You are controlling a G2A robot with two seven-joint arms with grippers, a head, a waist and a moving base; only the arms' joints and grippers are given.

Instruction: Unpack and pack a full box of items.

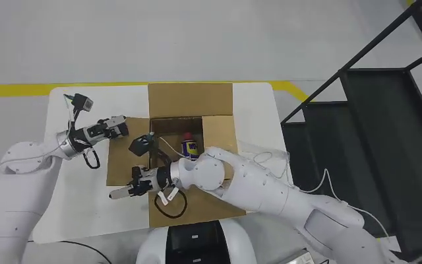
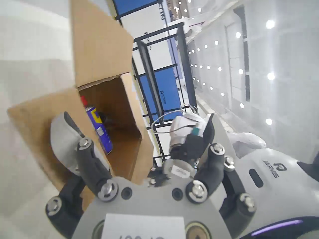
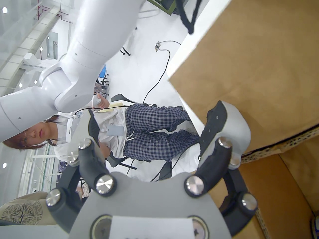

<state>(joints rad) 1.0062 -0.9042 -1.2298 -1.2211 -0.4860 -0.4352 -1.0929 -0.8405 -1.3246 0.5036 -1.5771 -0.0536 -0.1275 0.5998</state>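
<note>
Left gripper [image 2: 135, 123], its fingers spread and holding nothing, hangs just beside the left flap of the open cardboard box [image 1: 191, 99]. Right gripper [image 3: 153, 115], likewise spread and empty, sits over the box's near-left flaps, with its arm crossing the opening. The box stands mid-counter [image 1: 79, 211] with its four flaps folded out, and a blue spray can [image 1: 191, 148] with a red cap is inside, toward the right of the opening.

The top view looks straight down from above the arms onto the counter [image 1: 254, 112] and box [image 1: 190, 99]. The wrist views sit close behind the left claw [image 2: 138, 120] and right claw [image 3: 153, 111], rolled sideways, looking out across the box, which all three share.
</note>
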